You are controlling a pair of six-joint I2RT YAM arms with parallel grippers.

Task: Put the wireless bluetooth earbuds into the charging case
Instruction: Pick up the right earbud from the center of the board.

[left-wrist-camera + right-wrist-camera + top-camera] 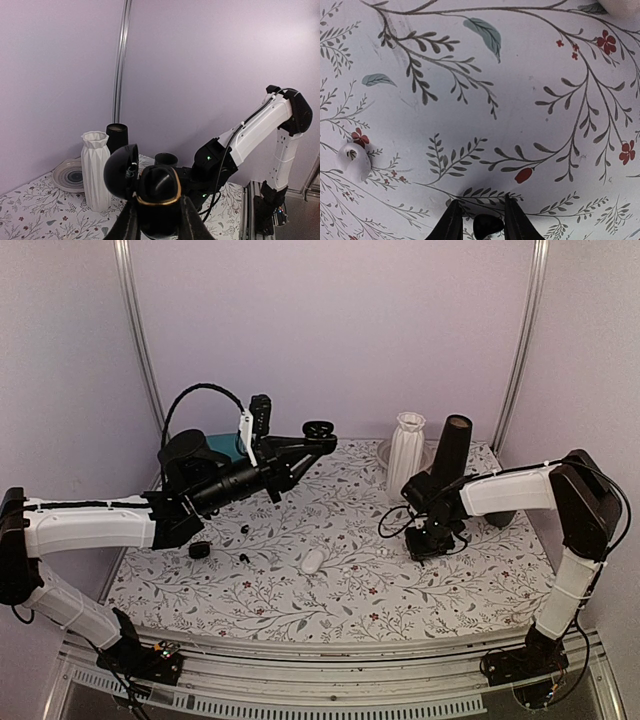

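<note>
left gripper [159,220] is clamped on the open charging case [158,192], held up over the table's [480,580] back left. right gripper [480,218] is part open around a black earbud [488,226] low toward the right edge. next up i'd guess: bring them together and line the bud up with its socket.

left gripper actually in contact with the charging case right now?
Touching. Left wrist view: both fingers of the left gripper press against the sides of the open charging case, with no gap on either side.
</note>
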